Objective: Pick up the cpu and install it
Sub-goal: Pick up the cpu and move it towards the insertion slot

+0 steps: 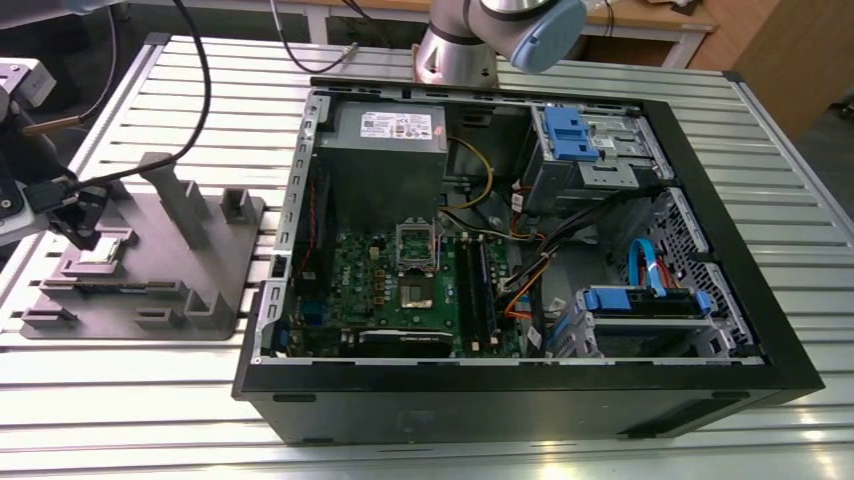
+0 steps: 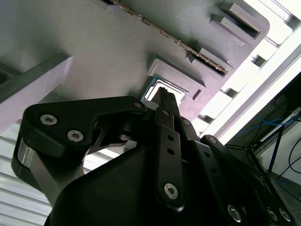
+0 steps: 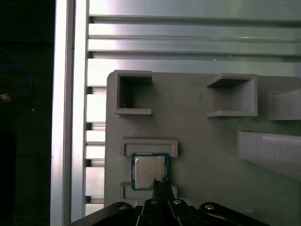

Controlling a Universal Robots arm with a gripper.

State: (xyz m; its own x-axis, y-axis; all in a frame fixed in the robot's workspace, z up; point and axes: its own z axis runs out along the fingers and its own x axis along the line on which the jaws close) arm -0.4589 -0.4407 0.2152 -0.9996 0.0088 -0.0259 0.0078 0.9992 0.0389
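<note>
— Right, where's the gripper (image 3: pixel 161 186) rel. to the chip?

— Your gripper hangs low over the grey tray (image 3: pixel 211 155), at the exterior view's left. In the first wrist view its tip overlaps one edge of the cpu (image 3: pixel 149 169). So you're over the chip but off its centre. Can't tell if the tip touches the metal top.

— Open or closed?

— Closed on nothing, so don't assume you've got a grip. The cpu lies flat in its tray pocket, not lifted.

— Long axis?

— None to speak of, it's square. Its edges run parallel w/ the pocket ledges (image 3: pixel 149 147) and w/ the tray's outer edge, so that's your ref. for alignment, I'd say.

— Room around it?

— Tight on two sides, where ledges sit just beside opposite edges of the chip. The other two sides look freer. A tall post (image 1: pixel 178 195) stands near on the tray, toward the exterior view's right, i.e. the side facing the pc case (image 1: pixel 534 400). Straight up looks open.

— And the target?

— The socket (image 1: pixel 418 290) sits on the green board (image 1: pixel 354 290) inside the case, well apart from the tray, toward the exterior view's right. Its metal frame (image 1: pixel 416 240) looks swung open. The case's side wall (image 1: pixel 274 270) stands between tray and board.
</note>
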